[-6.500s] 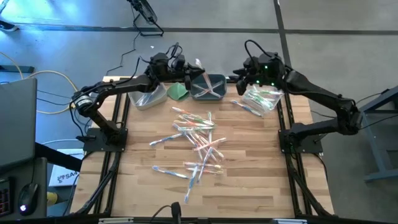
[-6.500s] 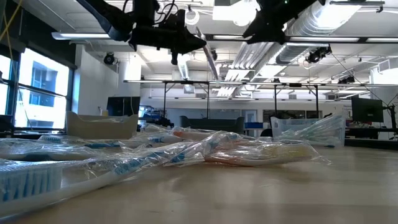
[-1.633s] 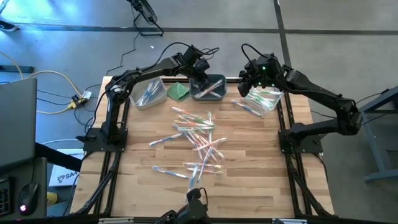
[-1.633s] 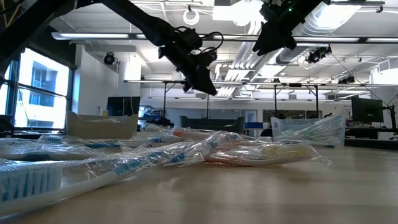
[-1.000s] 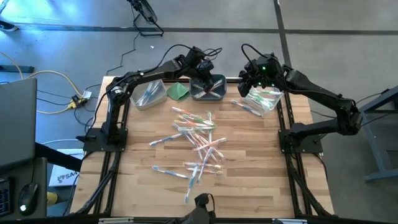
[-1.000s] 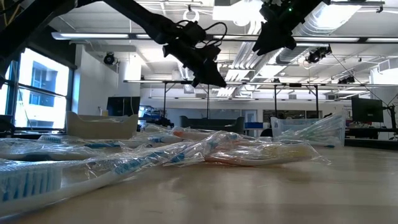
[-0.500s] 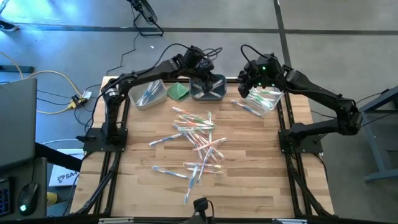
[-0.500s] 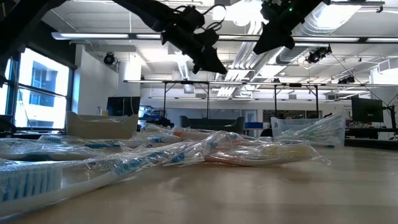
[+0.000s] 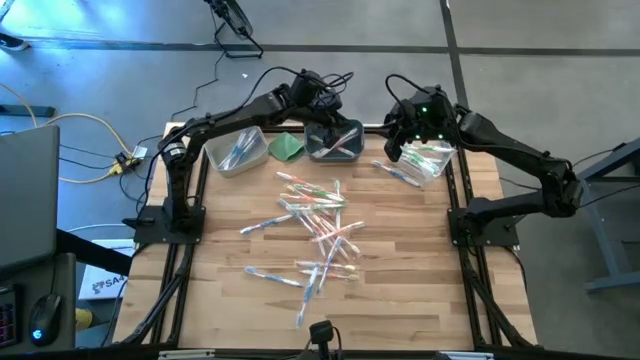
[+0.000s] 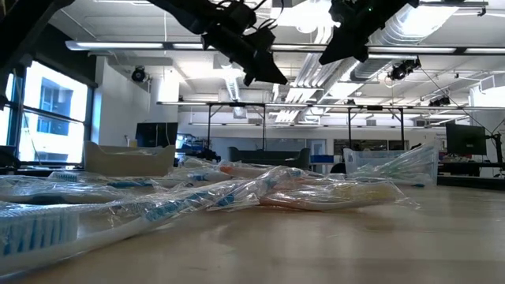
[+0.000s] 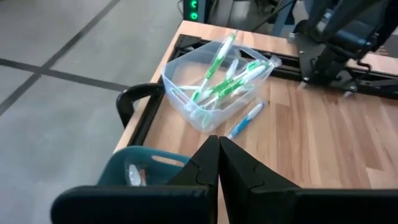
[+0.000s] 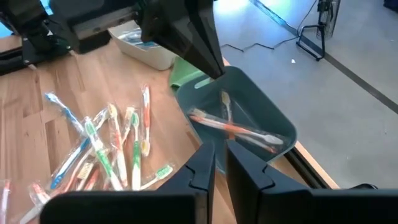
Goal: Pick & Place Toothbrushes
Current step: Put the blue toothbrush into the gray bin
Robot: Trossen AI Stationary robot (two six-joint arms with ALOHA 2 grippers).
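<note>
Many toothbrushes (image 9: 315, 225) lie loose in a pile on the middle of the wooden table. A teal bin (image 12: 261, 106) at the far edge holds orange toothbrushes (image 12: 233, 129). My left gripper (image 9: 328, 122) hangs above that bin, shut and with nothing in it; its fingers meet in the left wrist view (image 11: 219, 155). My right gripper (image 9: 396, 146) hovers beside the clear bin (image 11: 186, 93) of green toothbrushes at the far right. Its fingers (image 12: 219, 158) stand almost together with nothing between them.
A second clear bin (image 9: 238, 152) with blue toothbrushes stands at the far left, with a folded green cloth (image 9: 288, 147) between it and the teal bin. One blue toothbrush (image 11: 245, 120) lies on the table beside the right bin. Bare wood shows along the near edge.
My left gripper has come down a little and moved sideways above the teal bin, holding nothing. The toothbrushes on the table have not moved.
</note>
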